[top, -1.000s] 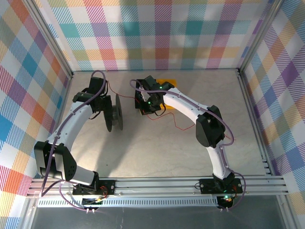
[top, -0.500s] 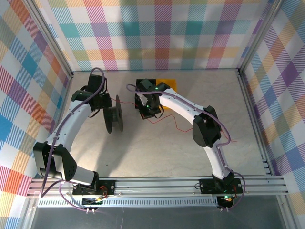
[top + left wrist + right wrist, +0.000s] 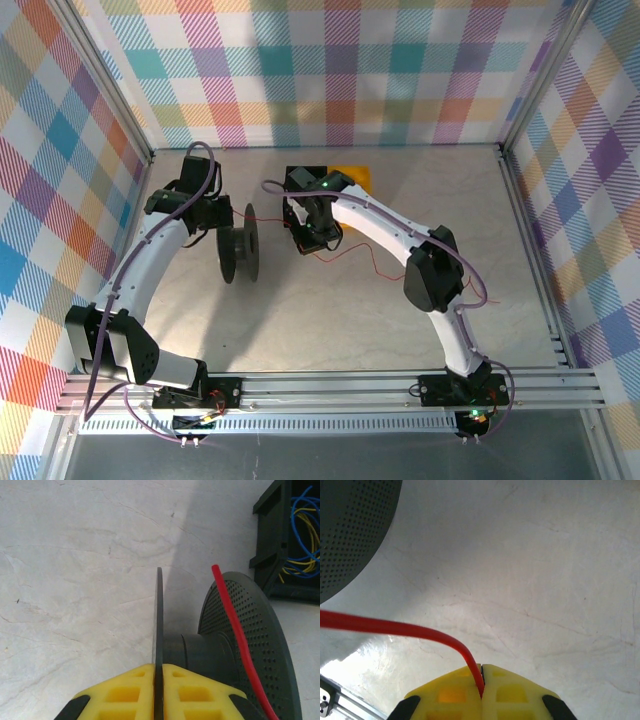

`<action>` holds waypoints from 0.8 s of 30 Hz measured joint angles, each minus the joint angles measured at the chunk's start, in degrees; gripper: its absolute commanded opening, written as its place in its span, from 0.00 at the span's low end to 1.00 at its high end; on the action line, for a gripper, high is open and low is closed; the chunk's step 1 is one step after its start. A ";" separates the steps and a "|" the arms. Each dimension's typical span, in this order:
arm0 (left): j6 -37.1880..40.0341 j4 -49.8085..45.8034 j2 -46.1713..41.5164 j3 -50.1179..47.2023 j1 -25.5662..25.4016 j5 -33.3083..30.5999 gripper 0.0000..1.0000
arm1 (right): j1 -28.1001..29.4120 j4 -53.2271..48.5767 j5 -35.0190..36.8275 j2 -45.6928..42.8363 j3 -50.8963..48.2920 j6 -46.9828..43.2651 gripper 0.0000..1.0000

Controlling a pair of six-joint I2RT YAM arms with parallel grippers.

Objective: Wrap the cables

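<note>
A black spool [image 3: 240, 255] stands on edge at the table's left middle. My left gripper [image 3: 219, 211] is shut on the thin rim of one flange [image 3: 159, 620], pinched between the yellow fingers [image 3: 125, 692]. Past it are the hub [image 3: 200, 652] and the perforated flange [image 3: 265, 645]. A red cable [image 3: 235, 630] crosses that perforated flange. To the right of the spool, my right gripper [image 3: 308, 240] is shut on the cable [image 3: 395, 627], which bends down into the yellow fingertips [image 3: 515, 690]. The rest of the cable [image 3: 375, 262] trails loosely across the table.
A yellow object [image 3: 352, 175] lies behind the right wrist near the back wall. A black housing with blue and yellow wires [image 3: 292, 535] sits just beyond the spool. Metal rails edge the table [image 3: 300, 330], with checked walls all around.
The spool has hardly moved in the left gripper. My right gripper has moved slightly toward the near edge with the cable.
</note>
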 measured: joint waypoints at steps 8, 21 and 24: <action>-1.07 0.57 -0.28 -0.42 0.20 1.31 0.00 | 0.35 -2.69 0.11 -1.11 0.00 0.39 0.00; -1.42 -1.46 6.14 6.03 0.90 -0.76 0.00 | -0.42 -6.78 -1.46 5.66 14.69 -0.72 0.00; -1.75 -2.97 7.78 8.04 1.73 -1.03 0.00 | -0.90 -7.67 -2.03 7.82 17.07 -1.40 0.00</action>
